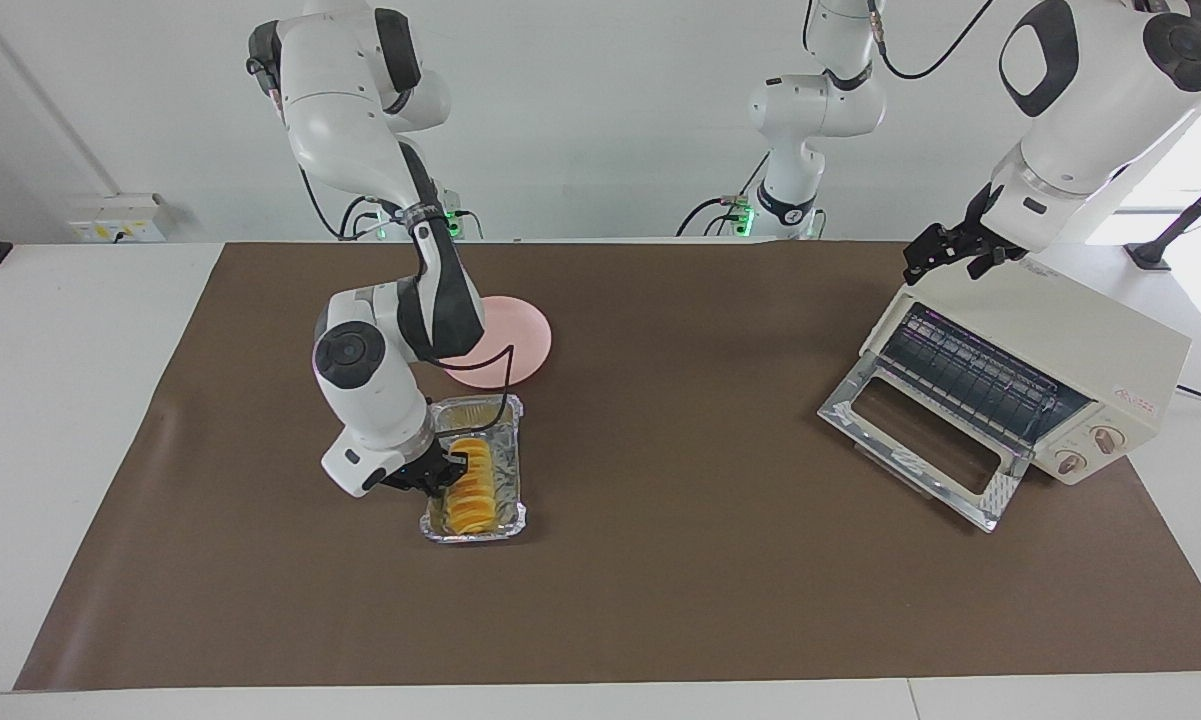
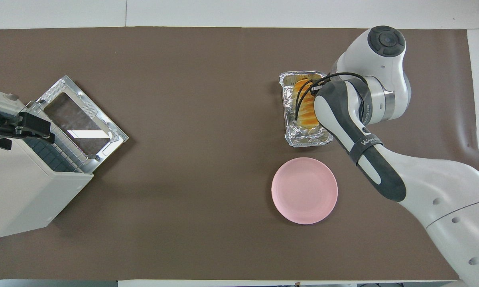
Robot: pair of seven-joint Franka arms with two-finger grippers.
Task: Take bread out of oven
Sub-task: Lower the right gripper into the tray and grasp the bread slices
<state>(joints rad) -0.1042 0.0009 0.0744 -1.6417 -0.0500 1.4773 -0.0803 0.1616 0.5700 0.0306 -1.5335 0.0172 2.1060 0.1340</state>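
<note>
in the facing view the small golden-orange ridged bread (image 1: 471,485) lies in a crinkled silver foil tray (image 1: 508,520) that rests on the brown mat of the tabletop (image 1: 660,600), left of the frame's centre and a little below the middle. the right pincer (image 1: 442,473) is down at the side of the tray, its dark fingers closed on the edge of the bread, though the exact contact is hard to read. in the overhead view the same bread (image 2: 302,88) shows in the upper right of the frame, partly covered by the right arm's forearm, with the foil tray (image 2: 306,140) around it. the round pink plate (image 2: 304,190) sits just below the tray in that view, close but apart, nearer to the robots. the boxy cream-white toaster oven (image 1: 1075,350) stands at the right of the facing view with its glass door (image 1: 915,440) dropped open and the wire rack (image 1: 970,380) showing. the left pincer (image 1: 945,250) waits over the top corner of the oven in the upper right of the frame; its fingers are spread.
</note>
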